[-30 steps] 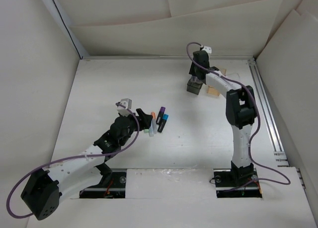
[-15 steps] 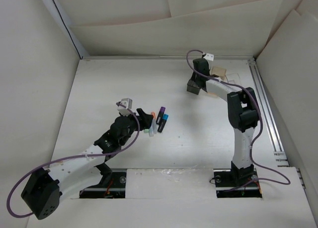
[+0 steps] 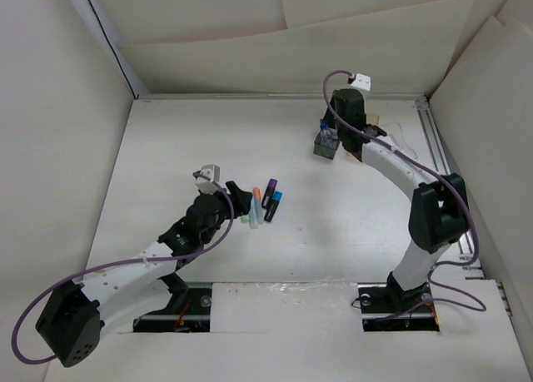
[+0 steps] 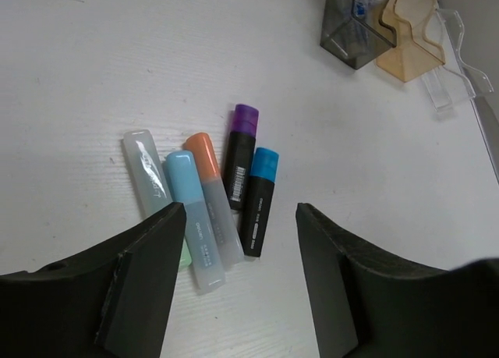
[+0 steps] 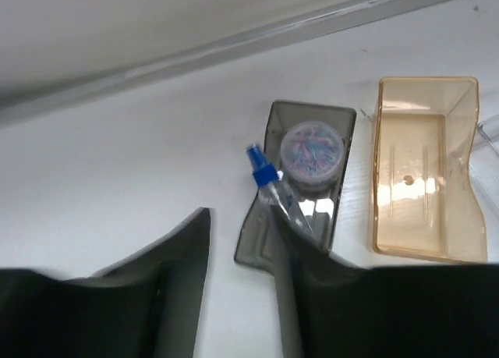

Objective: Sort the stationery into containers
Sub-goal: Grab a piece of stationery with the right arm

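Observation:
Several markers lie side by side on the table: green, light-blue, orange, purple-capped and blue-capped dark. My left gripper is open and empty, just short of their near ends; it shows from above too. The smoky grey bin holds a round clear pot and a blue-capped bottle leaning over its left wall. My right gripper is open and empty, well above this bin. The tan bin stands empty beside it.
The clear bin stands beside the tan bin, by the metal rail along the right edge. The back wall rises close behind the bins. Both arm bases sit at the near edge.
The right arm has swung its elbow out to the right and uncovered the grey bin, where the bottle now shows. The left gripper has stayed in place by the markers.

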You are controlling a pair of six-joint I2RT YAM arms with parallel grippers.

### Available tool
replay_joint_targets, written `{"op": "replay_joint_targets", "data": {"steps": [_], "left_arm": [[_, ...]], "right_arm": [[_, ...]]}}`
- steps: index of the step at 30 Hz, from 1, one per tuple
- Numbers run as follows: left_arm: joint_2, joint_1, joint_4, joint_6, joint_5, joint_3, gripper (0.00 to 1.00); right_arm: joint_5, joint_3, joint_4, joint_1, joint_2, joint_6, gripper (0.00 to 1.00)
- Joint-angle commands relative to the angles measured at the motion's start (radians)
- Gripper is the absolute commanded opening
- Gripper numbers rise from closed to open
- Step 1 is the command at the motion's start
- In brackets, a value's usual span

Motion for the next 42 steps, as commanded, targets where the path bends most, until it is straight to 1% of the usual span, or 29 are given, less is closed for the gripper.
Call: {"op": "replay_joint_targets", "data": {"steps": [1, 2, 3, 4, 6, 7, 8, 9, 10, 12, 13, 15, 16, 17, 19, 21, 24, 29, 31, 37, 40, 42], "left_arm": [[-0.002, 0.004, -0.033, -0.017, -0.054, 0.065, 0.54], [0.007, 0.004, -0.060, -0.030, -0.063, 0.065, 0.50], [0.007, 0.004, -0.071, -0.031, -0.072, 0.074, 0.49], [0.007, 0.004, -0.080, -0.044, -0.084, 0.074, 0.48], [0.016, 0.004, -0.122, -0.067, -0.103, 0.085, 0.45], [0.027, 0.004, -0.137, -0.067, -0.114, 0.085, 0.45], [0.027, 0.004, -0.152, -0.080, -0.114, 0.096, 0.44], [0.038, 0.013, -0.183, -0.080, -0.114, 0.106, 0.44], [0.038, 0.013, -0.197, -0.090, -0.114, 0.106, 0.43], [0.047, 0.013, -0.222, -0.099, -0.123, 0.106, 0.43], [0.047, 0.013, -0.232, -0.110, -0.123, 0.106, 0.41], [0.047, 0.013, -0.232, -0.122, -0.123, 0.106, 0.41], [0.047, 0.013, -0.232, -0.132, -0.123, 0.094, 0.41], [0.047, 0.013, -0.232, -0.132, -0.123, 0.084, 0.41], [0.047, 0.013, -0.223, -0.132, -0.123, 0.083, 0.41], [0.047, 0.013, -0.223, -0.132, -0.123, 0.083, 0.41], [0.047, 0.013, -0.213, -0.132, -0.123, 0.083, 0.40], [0.038, 0.013, -0.168, -0.121, -0.123, 0.073, 0.40], [0.038, 0.013, -0.157, -0.121, -0.103, 0.073, 0.41], [0.047, 0.013, -0.130, -0.112, -0.094, 0.063, 0.41], [0.047, 0.013, -0.130, -0.112, -0.094, 0.063, 0.41], [0.047, 0.013, -0.120, -0.112, -0.094, 0.054, 0.41]], "right_arm": [[-0.110, -0.082, -0.023, 0.062, -0.078, -0.012, 0.39], [-0.141, -0.104, -0.034, 0.079, -0.102, -0.012, 0.16], [-0.221, -0.127, -0.045, 0.097, -0.102, -0.012, 0.07], [-0.250, -0.144, -0.056, 0.143, -0.113, -0.012, 0.02], [-0.276, -0.187, -0.082, 0.203, -0.113, -0.002, 0.00], [-0.285, -0.199, -0.082, 0.264, -0.113, -0.002, 0.00], [-0.285, -0.221, -0.095, 0.293, -0.099, 0.014, 0.00], [-0.285, -0.221, -0.096, 0.322, -0.084, 0.029, 0.03], [-0.285, -0.232, -0.124, 0.376, -0.084, 0.040, 0.08], [-0.258, -0.244, -0.138, 0.421, -0.072, 0.063, 0.17], [-0.242, -0.259, -0.149, 0.439, -0.072, 0.090, 0.28], [-0.209, -0.290, -0.149, 0.482, -0.072, 0.116, 0.38], [-0.196, -0.302, -0.149, 0.493, -0.081, 0.141, 0.47], [-0.187, -0.313, -0.149, 0.505, -0.081, 0.150, 0.51], [-0.187, -0.327, -0.158, 0.505, -0.061, 0.169, 0.55], [-0.144, -0.327, -0.169, 0.514, -0.046, 0.187, 0.57], [-0.123, -0.337, -0.169, 0.515, -0.017, 0.213, 0.57], [-0.132, -0.284, -0.158, 0.515, 0.045, 0.213, 0.55], [-0.132, -0.265, -0.158, 0.515, 0.065, 0.213, 0.55], [-0.141, -0.244, -0.158, 0.515, 0.083, 0.213, 0.55], [-0.141, -0.244, -0.158, 0.525, 0.074, 0.222, 0.52], [-0.132, -0.244, -0.158, 0.537, 0.059, 0.222, 0.47]]}}
